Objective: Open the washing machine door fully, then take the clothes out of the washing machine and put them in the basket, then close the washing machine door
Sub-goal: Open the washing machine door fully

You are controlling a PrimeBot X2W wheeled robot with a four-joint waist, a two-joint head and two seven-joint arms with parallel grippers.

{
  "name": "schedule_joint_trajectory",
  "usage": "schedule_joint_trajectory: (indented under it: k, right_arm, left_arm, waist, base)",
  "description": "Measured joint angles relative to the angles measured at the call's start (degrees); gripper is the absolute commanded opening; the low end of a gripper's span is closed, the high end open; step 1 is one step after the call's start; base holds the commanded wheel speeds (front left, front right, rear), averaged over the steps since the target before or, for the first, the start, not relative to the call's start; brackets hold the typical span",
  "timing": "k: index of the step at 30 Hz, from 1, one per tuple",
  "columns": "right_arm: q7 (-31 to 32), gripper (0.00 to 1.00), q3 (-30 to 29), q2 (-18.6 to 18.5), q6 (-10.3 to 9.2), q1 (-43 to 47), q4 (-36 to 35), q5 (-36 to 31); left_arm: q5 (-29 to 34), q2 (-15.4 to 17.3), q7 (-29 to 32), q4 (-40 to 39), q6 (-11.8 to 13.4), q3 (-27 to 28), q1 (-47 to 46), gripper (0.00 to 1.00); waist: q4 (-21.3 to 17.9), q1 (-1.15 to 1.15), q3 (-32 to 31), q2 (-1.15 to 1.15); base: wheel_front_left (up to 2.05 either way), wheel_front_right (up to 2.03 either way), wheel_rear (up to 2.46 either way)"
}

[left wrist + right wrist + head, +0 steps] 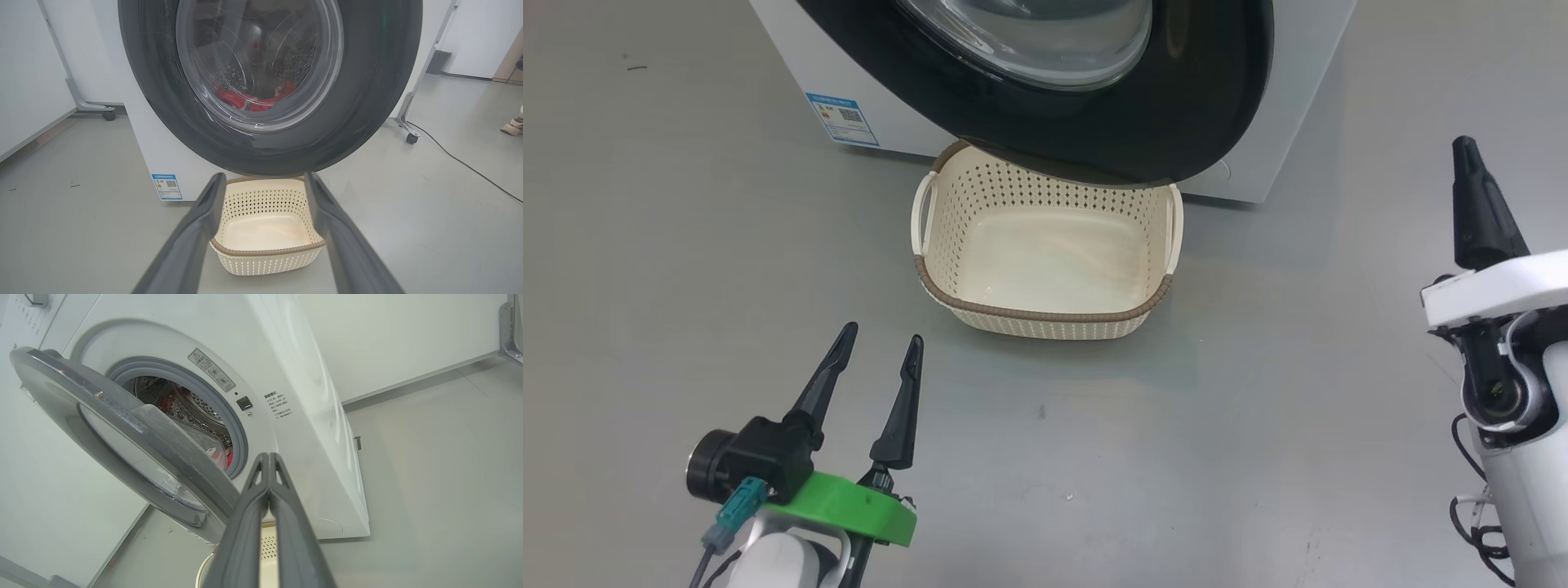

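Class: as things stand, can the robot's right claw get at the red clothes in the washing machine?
Probably not yet: the round black-rimmed glass door hangs only partly open across most of the drum mouth, leaving a narrow gap to the red fabric clothes. The right claw is shut.

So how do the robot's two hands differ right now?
The left hand has its fingers spread apart; the right hand has them pressed together. The left hand sits on a green collar, the right hand on a white mount. The left hand points at the basket; the right hand points past the part-open door at the drum. Both have long dark fingers and hold nothing.
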Motion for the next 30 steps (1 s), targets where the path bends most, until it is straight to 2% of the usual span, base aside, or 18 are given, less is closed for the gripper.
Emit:
schedule_joint_trajectory:
  k: [7, 9, 20, 30]
  right_arm:
    - [7.0, 0.0, -4.5, -0.3, -0.14, -6.3, 2.5, 8.9]
    - [9.1, 0.0, -5.4, -0.2, -0.76, -8.5, 3.0, 11.5]
    - [21.1, 0.0, -9.2, -0.2, -6.02, -18.2, 6.1, 22.9]
    - [28.9, 0.0, -11.5, 1.0, -10.71, -25.0, 9.0, 30.7]
  left_arm:
    - [-0.3, 0.0, 0.0, 0.0, 0.0, -1.4, -1.4, 1.0]
    - [-0.6, 0.0, 0.0, 0.0, 0.0, -1.7, -1.5, 1.0]
    - [-1.5, 0.0, 0.0, 0.0, 0.0, -3.9, -3.6, 1.0]
    - [-3.1, 0.0, 0.0, 0.0, 0.6, -4.7, -4.3, 1.0]
  waist:
    - [1.8, 0.0, 1.7, 0.0]
    - [2.2, 0.0, 2.2, 0.0]
    - [4.7, 0.0, 5.2, 0.0]
    - [6.6, 0.0, 7.0, 0.0]
  base:
    - [0.0, 0.0, 0.0]
    - [0.0, 0.0, 0.0]
    - [0.0, 0.0, 0.0]
    - [0.0, 0.0, 0.0]
